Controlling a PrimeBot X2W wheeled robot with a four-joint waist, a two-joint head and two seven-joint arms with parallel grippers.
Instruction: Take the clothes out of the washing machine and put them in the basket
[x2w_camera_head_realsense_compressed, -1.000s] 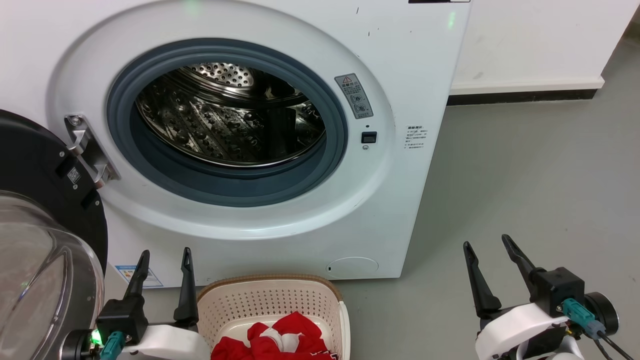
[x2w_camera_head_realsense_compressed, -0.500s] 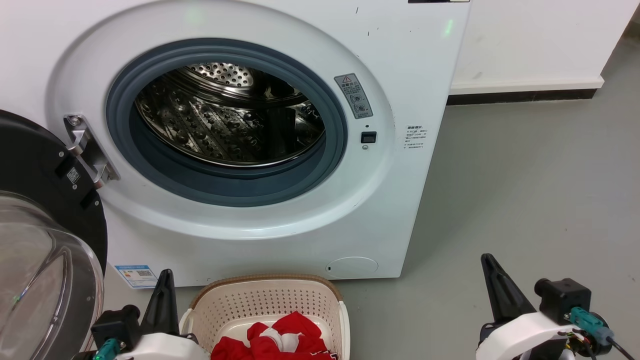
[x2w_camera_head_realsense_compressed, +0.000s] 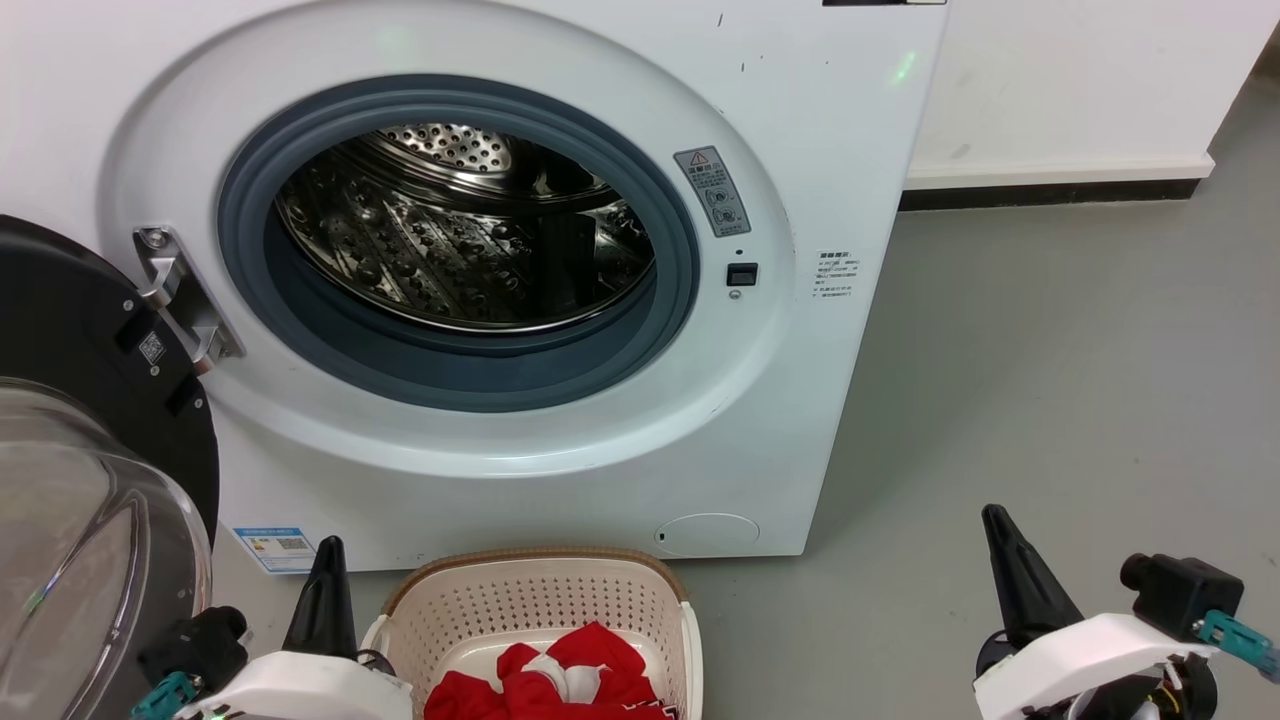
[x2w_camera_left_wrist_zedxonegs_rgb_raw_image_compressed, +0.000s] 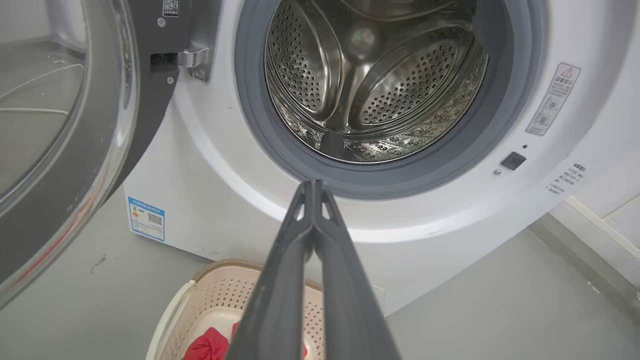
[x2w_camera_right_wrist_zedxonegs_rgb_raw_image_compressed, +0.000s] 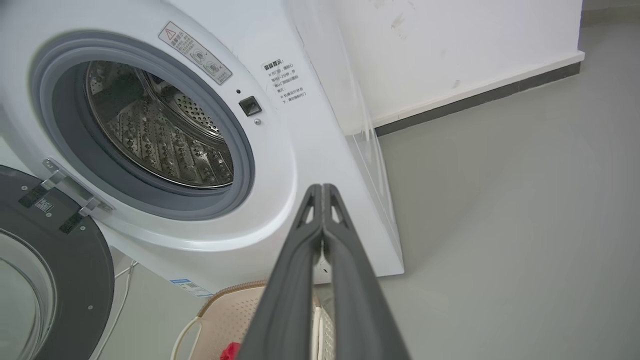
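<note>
Clothes (x2w_camera_head_realsense_compressed: 600, 655), bright red with white trim, lie crumpled in the basket (x2w_camera_head_realsense_compressed: 530, 603).

The drum (x2w_camera_head_realsense_compressed: 460, 260) is shiny perforated steel, the basket (x2w_camera_head_realsense_compressed: 540, 605) matt plastic, the clothes (x2w_camera_head_realsense_compressed: 590, 660) soft cloth.

We are looking at bright, even indoor light. The washing machine (x2w_camera_head_realsense_compressed: 820, 150) is casting a soft shadow on the grey floor (x2w_camera_head_realsense_compressed: 1050, 400) to its right. Glints are sparkling across the steel drum (x2w_camera_head_realsense_compressed: 460, 250), and reflections are streaking the glass door (x2w_camera_head_realsense_compressed: 90, 560). Both wrist views are stretching shapes toward their edges.
</note>
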